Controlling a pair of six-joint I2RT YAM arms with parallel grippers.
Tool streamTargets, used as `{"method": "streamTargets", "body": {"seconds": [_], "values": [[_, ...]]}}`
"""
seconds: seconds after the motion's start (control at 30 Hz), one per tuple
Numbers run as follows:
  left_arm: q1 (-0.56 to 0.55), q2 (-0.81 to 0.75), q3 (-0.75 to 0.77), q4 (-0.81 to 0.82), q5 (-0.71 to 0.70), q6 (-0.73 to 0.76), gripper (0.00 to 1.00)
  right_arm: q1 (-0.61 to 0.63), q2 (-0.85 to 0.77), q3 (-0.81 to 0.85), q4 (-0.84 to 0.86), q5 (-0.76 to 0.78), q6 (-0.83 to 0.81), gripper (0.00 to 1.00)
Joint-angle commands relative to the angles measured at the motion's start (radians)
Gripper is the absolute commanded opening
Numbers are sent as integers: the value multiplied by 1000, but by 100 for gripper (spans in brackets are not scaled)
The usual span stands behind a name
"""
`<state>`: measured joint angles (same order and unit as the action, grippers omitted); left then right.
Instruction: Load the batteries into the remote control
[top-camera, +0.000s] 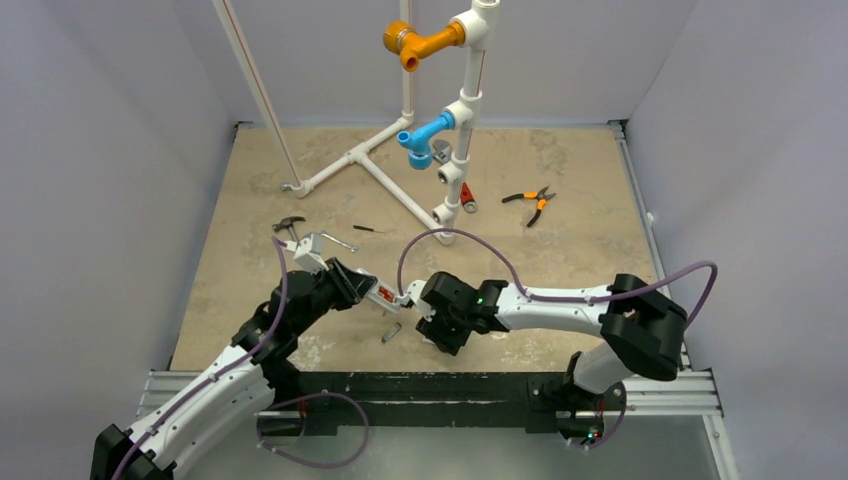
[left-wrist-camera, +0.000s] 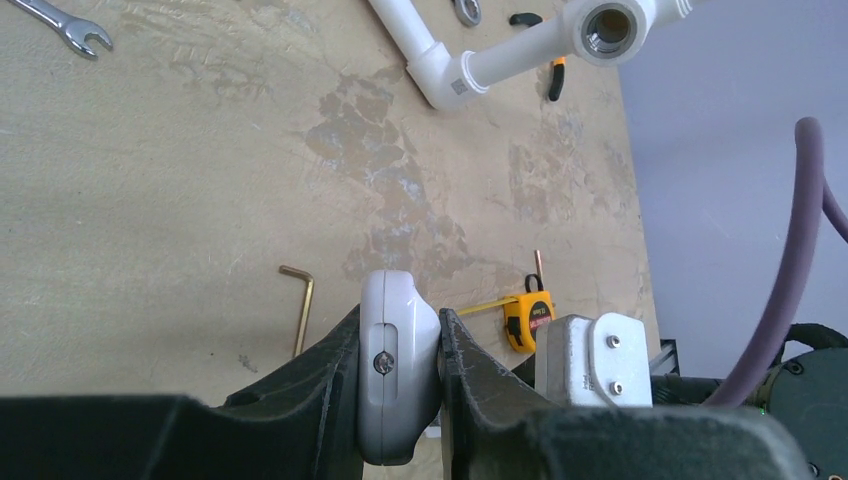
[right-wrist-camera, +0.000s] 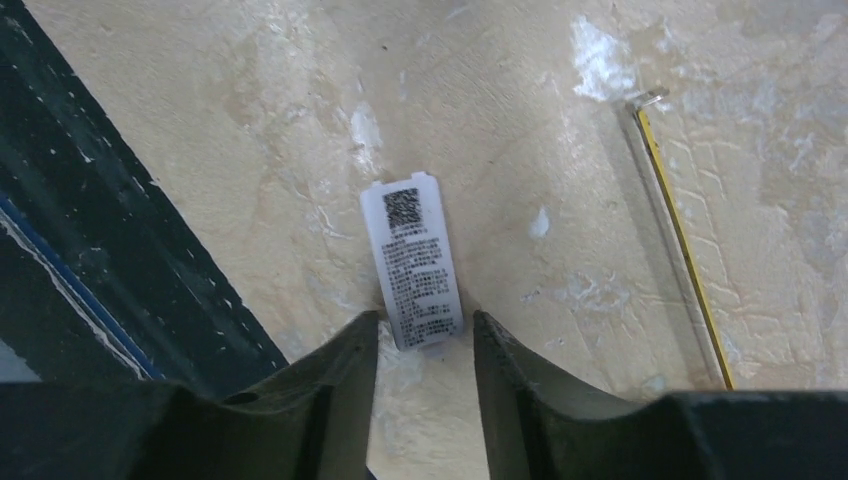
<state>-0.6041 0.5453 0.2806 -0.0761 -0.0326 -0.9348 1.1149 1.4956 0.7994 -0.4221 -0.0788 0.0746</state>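
A beige, marbled table (top-camera: 250, 200) sits between grey walls, and a white pipe frame (top-camera: 380, 176) with an orange and a blue fitting stands toward its far side. The remote control (top-camera: 385, 295) is well to the near side of that frame, out in front of the frame's near foot. Its long axis runs roughly left to right, dipping slightly toward the arm bases at its right end, and that free end points at the right arm. The open back faces up, and the batteries (top-camera: 384, 293) show as red patches in the bay (too small to tell how they are seated). The left gripper (left-wrist-camera: 400, 315) is clamped on the remote control's narrow sides; the remote control stands on edge between the fingers, its length reaching past the tips toward the right gripper. The right gripper (right-wrist-camera: 420, 330) has its fingers parted with nothing between them, and it hangs on the near side of the frame at the remote control's free end. Under it a labelled white panel (right-wrist-camera: 414, 262) lies flat on the table, long axis running away from the wrist; whether the fingertips touch it cannot be told. Orange-handled pliers (top-camera: 530, 203) lie right of the frame
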Motion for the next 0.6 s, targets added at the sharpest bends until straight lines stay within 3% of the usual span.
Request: {"method": "streamTargets", "body": {"seconds": [0.0, 0.17, 0.4, 0.57], "values": [[6, -17, 35, 12, -15, 20, 0, 20, 21, 31, 26, 52, 28, 44], [7, -20, 36, 6, -23, 21, 0, 24, -13, 14, 41, 73, 32, 52], [7, 2, 47, 9, -17, 22, 0, 23, -133, -27, 109, 113, 56, 53], [6, 15, 51, 14, -16, 20, 0, 25, -177, -26, 82, 51, -37, 53]]}}
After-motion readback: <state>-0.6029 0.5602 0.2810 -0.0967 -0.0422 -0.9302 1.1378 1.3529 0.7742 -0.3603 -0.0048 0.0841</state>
